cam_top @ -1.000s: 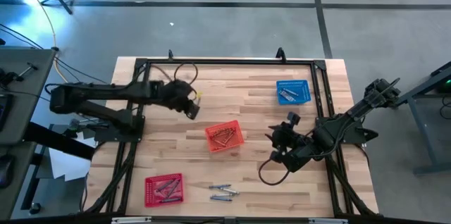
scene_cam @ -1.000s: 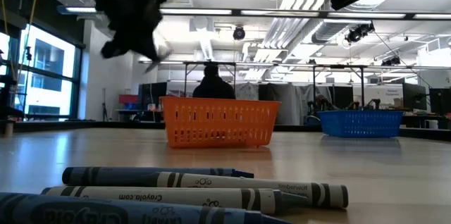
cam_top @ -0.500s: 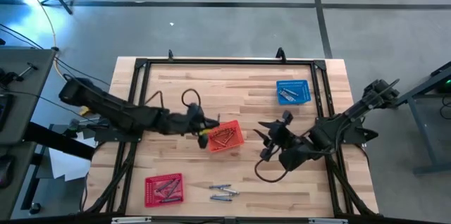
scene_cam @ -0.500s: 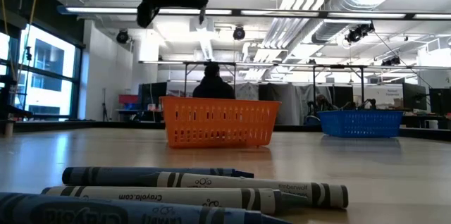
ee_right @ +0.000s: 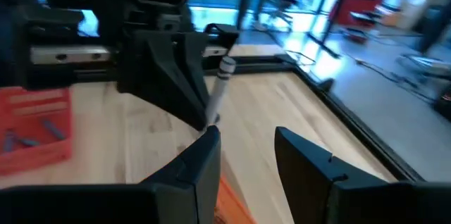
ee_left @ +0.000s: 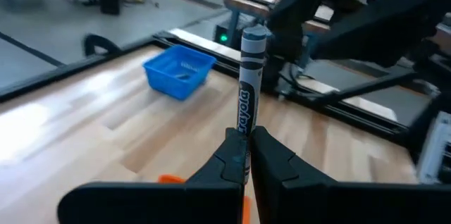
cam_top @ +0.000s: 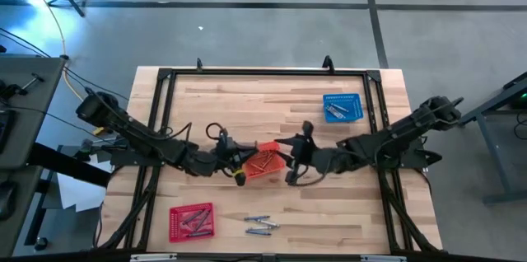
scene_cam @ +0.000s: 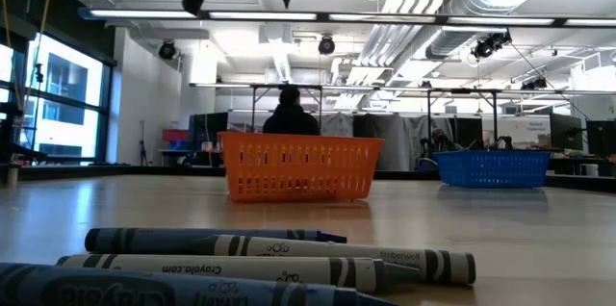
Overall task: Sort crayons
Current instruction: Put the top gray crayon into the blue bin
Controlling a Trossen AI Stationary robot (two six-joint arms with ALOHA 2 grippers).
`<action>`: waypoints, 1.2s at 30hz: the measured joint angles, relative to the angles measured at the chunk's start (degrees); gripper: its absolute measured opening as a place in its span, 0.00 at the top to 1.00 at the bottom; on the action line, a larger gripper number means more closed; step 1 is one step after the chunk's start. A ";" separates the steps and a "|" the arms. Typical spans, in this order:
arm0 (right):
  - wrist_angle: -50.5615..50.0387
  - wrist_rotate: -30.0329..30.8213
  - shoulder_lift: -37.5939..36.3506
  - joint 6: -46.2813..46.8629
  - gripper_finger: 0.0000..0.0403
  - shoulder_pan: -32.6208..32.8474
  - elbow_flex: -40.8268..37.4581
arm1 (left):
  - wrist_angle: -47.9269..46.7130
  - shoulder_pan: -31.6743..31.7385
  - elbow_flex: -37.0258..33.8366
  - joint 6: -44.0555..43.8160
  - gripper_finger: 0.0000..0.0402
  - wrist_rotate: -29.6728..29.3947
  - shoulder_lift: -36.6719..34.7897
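1. Left gripper [ee_left: 246,155] was pinched tight on a grey crayon [ee_left: 249,83], holding it by the bottom end w/ the stick standing up past the fingertips. In the high view it sat right at the orange basket [cam_top: 263,161] mid-table, on the basket's left edge.
2. Right gripper [ee_right: 245,155] was spread open, nothing in it, facing the left one from the basket's other side. Looked like a handoff setup imo, not 100% sure since the high view is tiny there.
3. Rest of the crayons: a few bluish/grey ones loose on the table [cam_top: 259,226] near the front edge, some in the red basket [cam_top: 191,222] beside them, some in the blue basket [cam_top: 342,107] far right, and more in the orange one.
4. Handling, my guess: crayon's super light, stiff but snaps easily, and wax is kinda slick. The paper wrapper is the grippy part, so grab there, not the bare tip.
5. For the right gripper, best bet was taking the free upper half above the left fingertips, squarely across the stick, gentle squeeze. Too hard = cracked wax, off-centre = it pivots & drops.
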 joint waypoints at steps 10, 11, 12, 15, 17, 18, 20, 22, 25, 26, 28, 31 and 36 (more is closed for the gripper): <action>1.86 -20.04 0.00 -5.67 0.68 -7.48 0.00 | 0.17 -1.93 0.00 0.94 1.00 -5.54 0.00; 1.88 -21.57 0.00 -6.27 0.68 -8.03 0.00 | 0.17 -1.93 0.00 0.94 1.00 -5.79 -0.01; 1.91 -22.92 0.00 -6.60 0.68 -8.53 0.00 | 0.17 -1.91 0.00 0.92 1.00 -5.83 0.00; 2.36 -26.62 0.00 -7.34 0.68 -10.42 0.00 | 0.24 -1.89 0.00 0.86 1.00 -5.87 0.00; 2.72 -29.59 0.00 -7.42 0.68 -11.79 0.00 | 1.17 -1.89 0.00 0.85 1.00 -5.86 0.00; 3.07 -31.22 0.00 -7.32 0.68 -12.39 0.00 | 1.75 -1.89 0.00 0.91 1.00 -5.86 -0.01; 4.10 -34.69 0.00 -6.83 0.68 -13.42 0.00 | 1.92 -1.89 0.00 0.91 1.00 -5.92 -0.02; 4.87 -37.34 0.00 -6.83 0.68 -14.10 -0.02 | 1.91 -1.89 0.00 0.91 1.00 -6.31 -0.02; 5.83 -38.77 0.00 -6.83 0.68 -14.84 -0.02 | 1.85 -1.85 0.00 0.91 1.00 -6.68 -0.02; 6.08 -39.54 0.00 -6.74 0.68 -15.12 -0.02 | 1.84 -1.85 0.00 0.93 1.00 -6.68 -0.02; 6.79 -41.01 0.00 -6.39 0.68 -15.50 -0.02 | 1.92 -1.79 0.00 0.93 1.00 -6.70 -0.02; 8.04 -42.10 0.00 -6.38 0.68 -15.88 -0.02 | 2.53 -1.78 0.00 0.97 1.00 -6.68 -0.02; 8.80 -42.38 0.14 -6.19 0.68 -16.34 -0.02 | 2.83 -1.78 0.00 1.02 1.00 -6.70 -0.02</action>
